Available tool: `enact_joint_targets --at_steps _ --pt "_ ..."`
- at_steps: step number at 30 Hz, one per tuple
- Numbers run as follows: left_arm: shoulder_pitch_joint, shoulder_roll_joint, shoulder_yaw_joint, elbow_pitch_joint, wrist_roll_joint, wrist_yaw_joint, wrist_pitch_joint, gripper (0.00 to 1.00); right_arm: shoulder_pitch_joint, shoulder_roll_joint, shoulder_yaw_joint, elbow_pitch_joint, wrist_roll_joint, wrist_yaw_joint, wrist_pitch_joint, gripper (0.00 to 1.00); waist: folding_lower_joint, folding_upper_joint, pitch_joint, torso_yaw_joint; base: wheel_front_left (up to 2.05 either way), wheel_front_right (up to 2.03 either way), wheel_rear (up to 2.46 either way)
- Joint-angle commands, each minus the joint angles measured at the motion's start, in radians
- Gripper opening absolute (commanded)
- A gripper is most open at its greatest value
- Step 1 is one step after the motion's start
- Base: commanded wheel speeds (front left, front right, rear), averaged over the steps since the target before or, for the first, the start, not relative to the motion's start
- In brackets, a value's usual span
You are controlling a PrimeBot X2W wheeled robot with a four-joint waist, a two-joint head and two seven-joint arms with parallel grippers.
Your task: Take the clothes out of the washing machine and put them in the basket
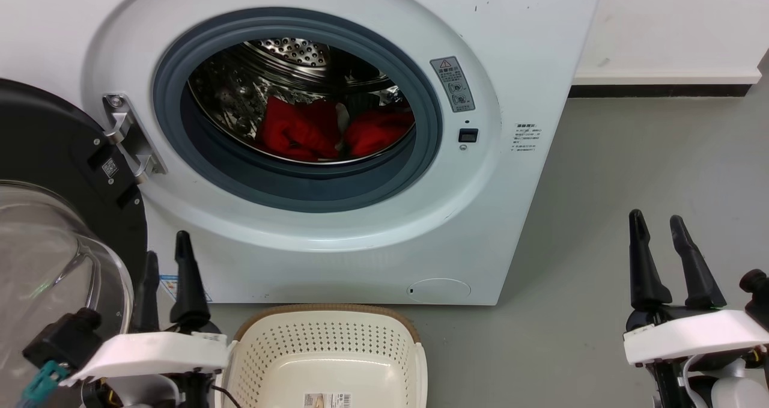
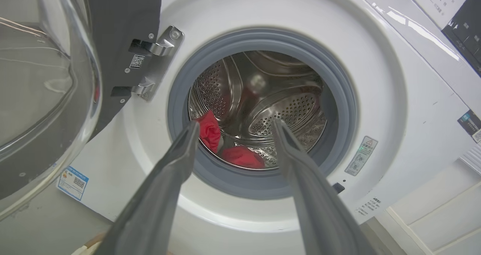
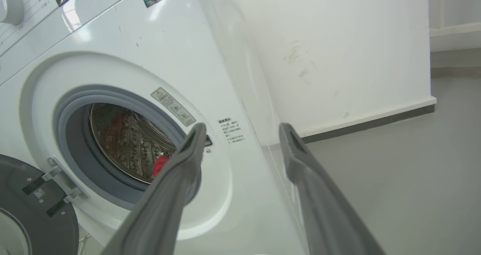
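1. The washing machine (image 1: 516, 59) stands on the grey floor (image 1: 631, 173), its black-framed glass door (image 1: 48, 137) swung out to the left.
2. The basket (image 1: 327, 336) sits on the floor just before the machine.
3. The red clothes (image 1: 300, 133) lie at the bottom of the steel drum (image 1: 288, 50).
4. The left end effector (image 1: 166, 246), beside the basket, and the right end effector (image 1: 656, 216), well off to the right, are both released, fingers spread.

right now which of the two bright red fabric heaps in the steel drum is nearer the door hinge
The left red heap, on the hinge side; the other heap lies rightward.
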Motion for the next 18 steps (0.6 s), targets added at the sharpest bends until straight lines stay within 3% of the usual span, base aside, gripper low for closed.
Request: enact_joint_targets --at_steps 1,7,18 --pt "-0.004 0.002 -0.009 -0.021 0.035 0.004 -0.009 1.00 0.002 -0.005 0.002 -0.018 -0.030 0.000 -0.008 1.00 0.0000 0.0000 0.000 0.000 0.00 0.00 0.00" --pt "0.004 0.002 -0.048 -0.046 0.164 0.043 -0.025 1.00 0.007 -0.005 0.018 -0.028 -0.118 0.000 -0.025 1.00 0.0000 0.0000 0.005 -0.002 0.00 0.00 0.00" --pt "0.010 0.018 -0.115 -0.055 0.320 0.059 -0.053 1.00 0.019 -0.005 0.040 -0.018 -0.280 0.000 -0.052 1.00 0.0000 0.0000 0.008 -0.004 0.00 0.00 0.00"
